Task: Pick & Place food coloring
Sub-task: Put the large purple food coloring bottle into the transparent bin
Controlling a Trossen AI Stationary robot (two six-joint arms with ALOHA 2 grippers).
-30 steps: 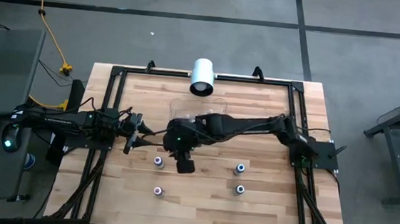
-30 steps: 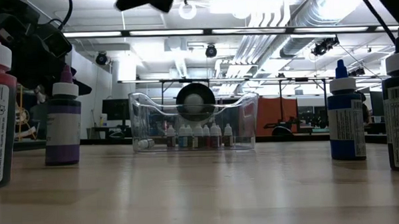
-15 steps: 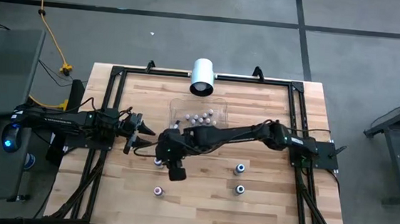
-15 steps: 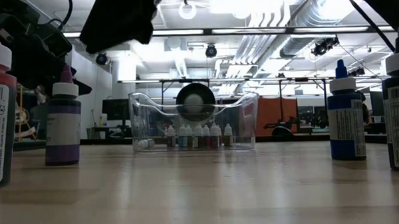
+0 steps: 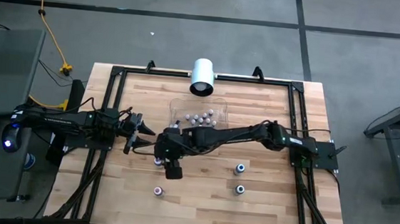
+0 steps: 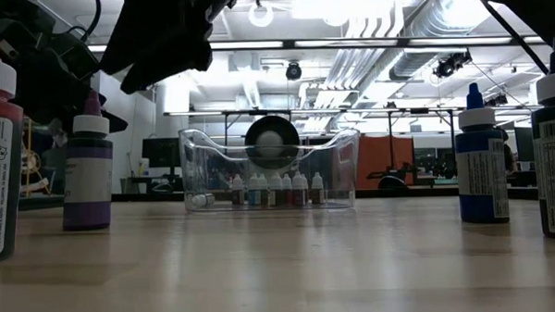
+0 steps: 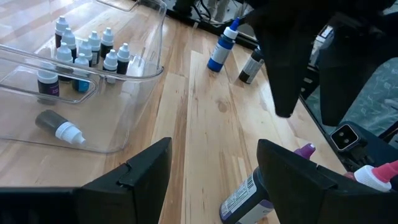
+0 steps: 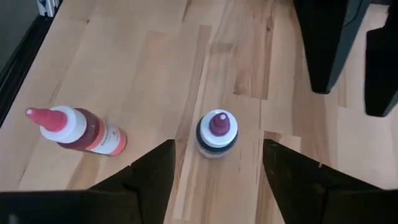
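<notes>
1. My right gripper hangs above the left-middle of the table, fingers spread wide and holding nothing; in my right wrist view the two dark fingers frame a purple-capped bottle.
2. Right below it, between those fingers, a purple-capped bottle stands upright on the table, untouched.
3. Just beside that bottle stands a red bottle with a white collar and pink tip, nearer the table's front edge; it looks slanted from my wrist view but upright in the low view.
4. My left gripper waits just beside my right one at the left side of the table, fingers also spread and empty.
5. Behind my grippers, toward the far edge, sits the clear tray; a cluster of small food coloring bottles stands upright in it, and one more lies on its side on the tray floor.
6. Right of centre, well apart from my right gripper, a blue bottle and a dark bottle stand upright.
7. A white cylinder lies at the table's far edge, behind the tray.
</notes>
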